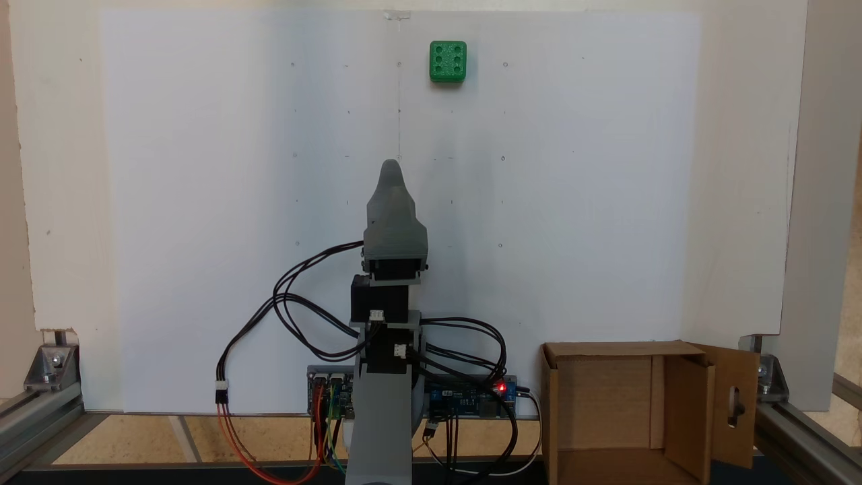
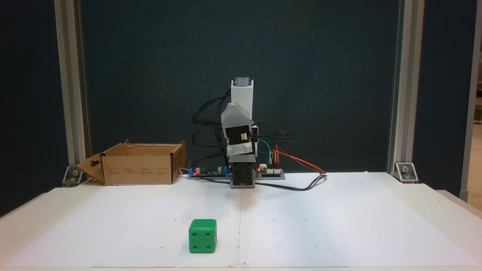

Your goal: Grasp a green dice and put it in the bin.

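The green dice (image 1: 448,62) rests on the white paper at the far end of the table, its six-pip face up, and stands close to the top edge in a fixed view (image 2: 202,236). The arm is folded upright over its base. My gripper (image 1: 392,165) points toward the dice from well short of it, slightly to its left in that view, touching nothing. Only one grey tip shows, so open or shut is unclear. The bin (image 1: 599,391), a brown cardboard box with a slotted flap, sits beside the arm's base, on the left in the other fixed view (image 2: 139,174).
Circuit boards (image 1: 471,397) and loose cables (image 1: 296,303) lie around the arm's base. Aluminium frame posts (image 2: 71,94) stand at the table's corners. White paper (image 1: 572,202) covers the surface between the arm and the dice.
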{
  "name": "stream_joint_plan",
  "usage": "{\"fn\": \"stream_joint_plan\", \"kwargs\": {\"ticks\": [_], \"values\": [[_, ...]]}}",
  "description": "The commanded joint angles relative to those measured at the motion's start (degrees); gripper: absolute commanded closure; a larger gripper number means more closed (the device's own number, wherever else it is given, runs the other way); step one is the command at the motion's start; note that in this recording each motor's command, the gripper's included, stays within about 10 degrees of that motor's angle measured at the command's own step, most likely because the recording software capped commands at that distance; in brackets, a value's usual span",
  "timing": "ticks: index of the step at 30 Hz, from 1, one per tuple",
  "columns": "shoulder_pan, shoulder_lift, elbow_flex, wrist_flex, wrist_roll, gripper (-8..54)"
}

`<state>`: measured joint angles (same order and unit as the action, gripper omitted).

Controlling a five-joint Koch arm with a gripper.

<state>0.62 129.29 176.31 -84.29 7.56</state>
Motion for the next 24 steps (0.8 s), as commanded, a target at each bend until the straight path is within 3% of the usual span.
{"fn": "stream_joint_plan", "kwargs": {"ticks": [1,24], "values": [[6.2,6.4,2.9,-3.3,-1.5,0.9],[6.0,6.3,2.8,-2.7,-1.5,0.9]]}}
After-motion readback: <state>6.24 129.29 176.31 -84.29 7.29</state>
